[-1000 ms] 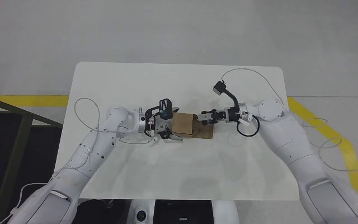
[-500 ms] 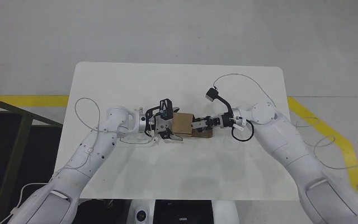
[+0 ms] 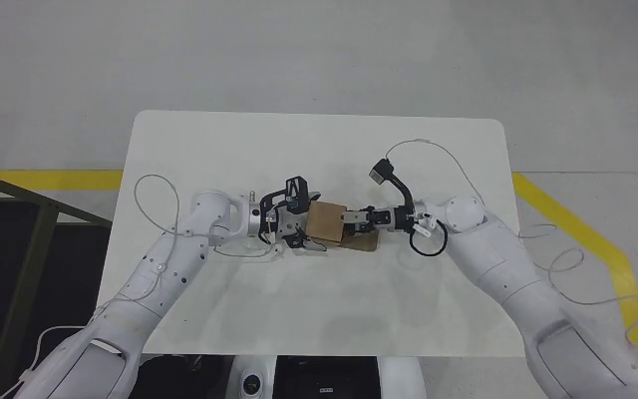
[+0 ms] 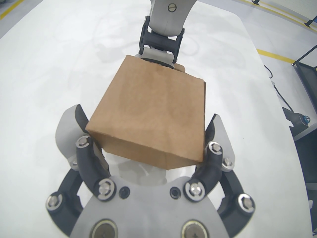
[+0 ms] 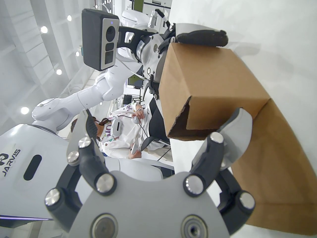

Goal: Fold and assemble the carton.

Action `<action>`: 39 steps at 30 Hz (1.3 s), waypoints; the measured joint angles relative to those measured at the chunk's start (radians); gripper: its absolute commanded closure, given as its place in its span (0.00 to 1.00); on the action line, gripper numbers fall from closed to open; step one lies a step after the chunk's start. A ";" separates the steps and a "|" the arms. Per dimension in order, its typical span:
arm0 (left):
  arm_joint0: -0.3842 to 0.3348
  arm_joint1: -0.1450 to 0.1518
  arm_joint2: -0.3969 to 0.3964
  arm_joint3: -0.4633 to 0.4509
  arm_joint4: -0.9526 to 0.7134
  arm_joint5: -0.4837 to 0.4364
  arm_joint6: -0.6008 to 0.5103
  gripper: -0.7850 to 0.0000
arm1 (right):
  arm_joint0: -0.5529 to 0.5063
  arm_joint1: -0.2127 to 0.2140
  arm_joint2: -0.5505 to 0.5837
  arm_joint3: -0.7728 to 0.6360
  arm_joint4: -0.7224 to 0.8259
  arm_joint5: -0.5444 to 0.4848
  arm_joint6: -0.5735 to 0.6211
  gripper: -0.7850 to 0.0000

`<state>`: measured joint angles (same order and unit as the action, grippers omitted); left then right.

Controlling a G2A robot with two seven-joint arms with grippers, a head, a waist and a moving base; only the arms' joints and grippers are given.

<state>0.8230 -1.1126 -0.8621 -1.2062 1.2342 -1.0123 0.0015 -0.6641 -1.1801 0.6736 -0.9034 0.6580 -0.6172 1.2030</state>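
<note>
Left tool [image 4: 146, 121] open around carton [image 4: 156, 95], right tool [image 5: 162, 116] spread at its open end; a hard push may buckle the flap [image 5: 277, 154].

Plain brown carton [image 3: 327, 220], no print; white table [image 3: 299, 140]; left gripper [image 4: 146, 125] silver-grey with black pads [image 4: 81, 117]; pale grey floor [image 3: 299, 50] with yellow stripe [image 3: 60, 180] at the table's nine o'clock

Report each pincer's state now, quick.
Left pincer: open around the carton.
Right pincer: open, at the carton's open end.
</note>
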 measured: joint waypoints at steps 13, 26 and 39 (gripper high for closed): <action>0.000 0.000 0.001 -0.003 -0.006 0.000 -0.007 0.00 | -0.002 -0.042 -0.013 0.057 0.073 -0.015 -0.015 0.00; -0.006 0.001 0.009 -0.001 -0.019 0.000 -0.019 0.00 | 0.012 -0.085 -0.029 0.089 0.088 0.000 0.000 0.00; -0.008 0.000 0.020 0.007 -0.030 0.000 -0.025 0.00 | 0.011 -0.082 0.009 0.101 0.070 0.006 0.005 0.00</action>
<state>0.8147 -1.1123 -0.8419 -1.1991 1.2037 -1.0123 -0.0235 -0.6532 -1.2623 0.6830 -0.8022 0.7281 -0.6116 1.2085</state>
